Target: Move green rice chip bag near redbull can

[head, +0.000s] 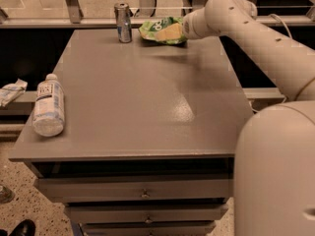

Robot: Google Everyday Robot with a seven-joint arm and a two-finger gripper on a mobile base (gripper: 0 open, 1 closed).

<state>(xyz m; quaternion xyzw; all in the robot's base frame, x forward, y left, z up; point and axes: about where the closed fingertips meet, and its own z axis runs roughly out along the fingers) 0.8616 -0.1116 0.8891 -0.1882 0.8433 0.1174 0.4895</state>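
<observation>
The green rice chip bag (158, 30) is at the far end of the grey table (147, 102), just right of the redbull can (122, 22), which stands upright near the table's back edge. My gripper (179, 31) comes in from the right and is open at the bag's right side; the bag rests on the tabletop, with a faint shadow below. The gripper covers part of the bag. A small gap separates the bag from the can.
A clear plastic bottle with a white label (48, 104) lies on its side at the table's left edge. A metal rail (74, 21) runs behind the table. Drawers (142, 193) sit under the front edge. My white base (275, 176) fills the lower right.
</observation>
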